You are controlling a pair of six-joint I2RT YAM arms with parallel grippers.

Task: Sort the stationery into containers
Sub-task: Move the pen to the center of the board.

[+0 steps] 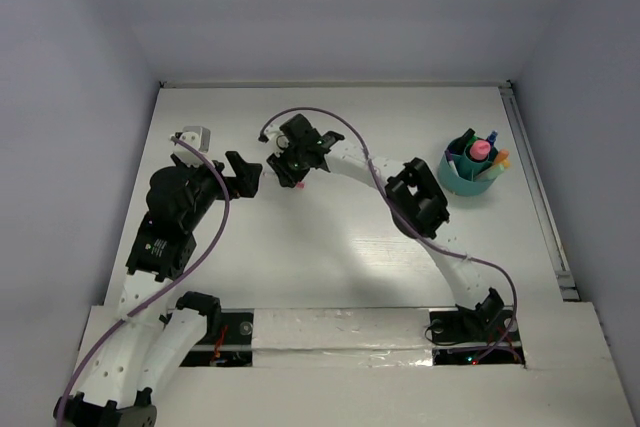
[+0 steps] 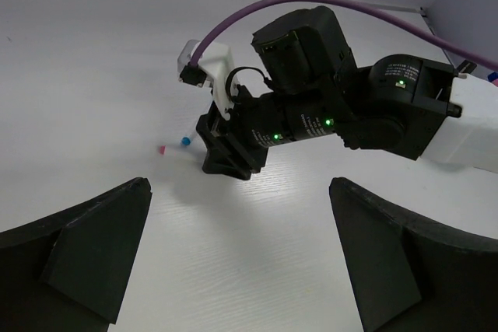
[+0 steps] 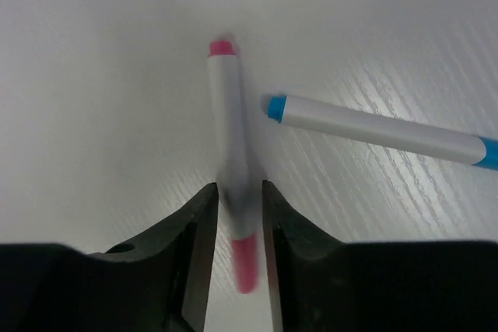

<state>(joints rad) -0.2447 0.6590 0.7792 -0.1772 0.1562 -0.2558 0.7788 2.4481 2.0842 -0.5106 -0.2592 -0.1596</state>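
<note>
My right gripper (image 3: 233, 196) is closing around the pink-capped marker (image 3: 228, 114) off-centre, near its cap, at lower middle. It could swing or slip and knock the blue-capped marker (image 3: 373, 131) just beside it. My left gripper (image 1: 243, 174) is spread and empty. The teal holder (image 1: 455, 179) sits upper right.

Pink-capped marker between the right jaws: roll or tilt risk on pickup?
The pink-capped marker looks round and smooth, so likely rolls if nudged. Thin straight barrel suggests stiff, light. The jaws straddle it off-centre, so it may tilt.

The table (image 1: 300, 247) bears a teal holder (image 1: 462, 184), pink-capped marker (image 3: 231, 130), blue-capped marker (image 3: 373, 131).
</note>
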